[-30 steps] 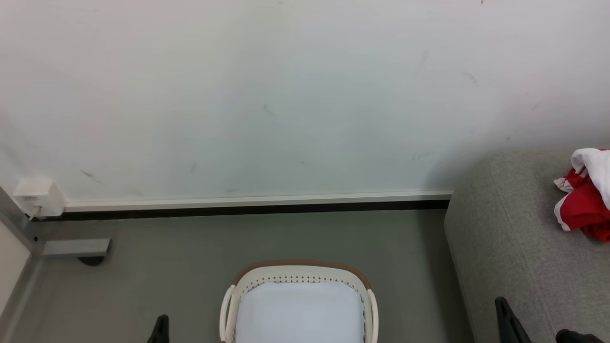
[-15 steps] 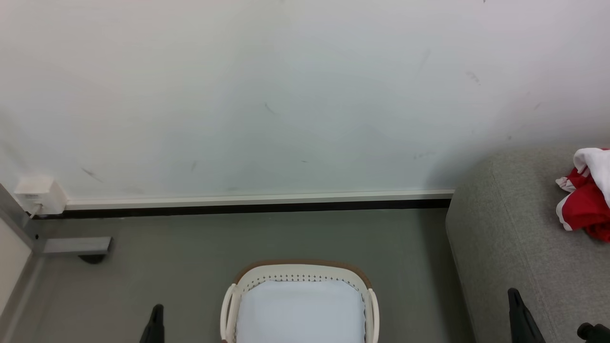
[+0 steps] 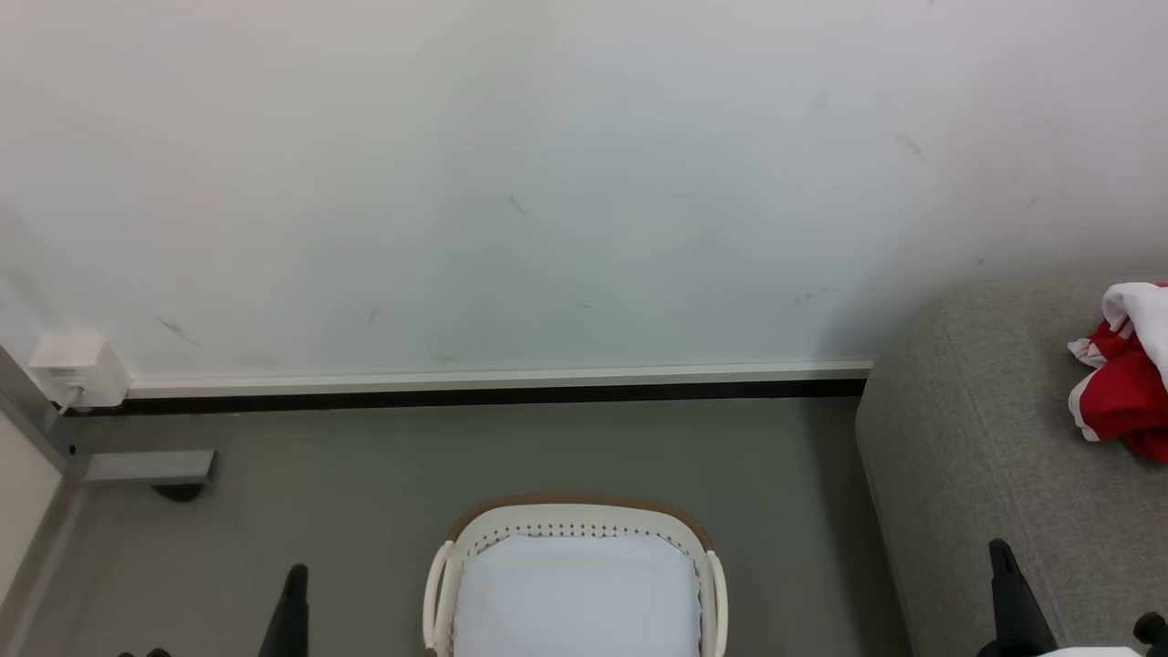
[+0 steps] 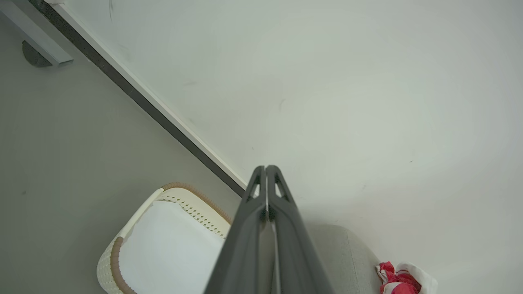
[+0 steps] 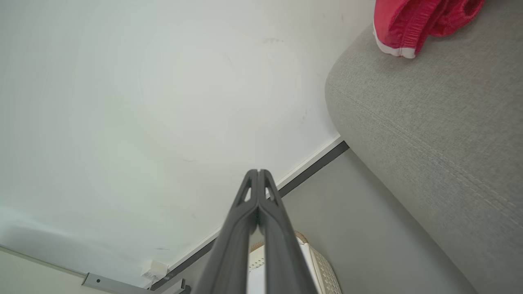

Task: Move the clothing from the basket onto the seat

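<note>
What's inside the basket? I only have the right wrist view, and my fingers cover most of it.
Observer: Head view: pale lining covers the inside of the basket; no red in the part in frame.
Operator: Is the left gripper holding anything?
Observer: No. Left wrist view: the left gripper is shut, with nothing between its fingers.
Operator: Where is it?
Observer: Head view: left of the basket, clear of its rim.

Slim dark grey fingers [image 4: 245, 237], triangular cut-outs
</note>
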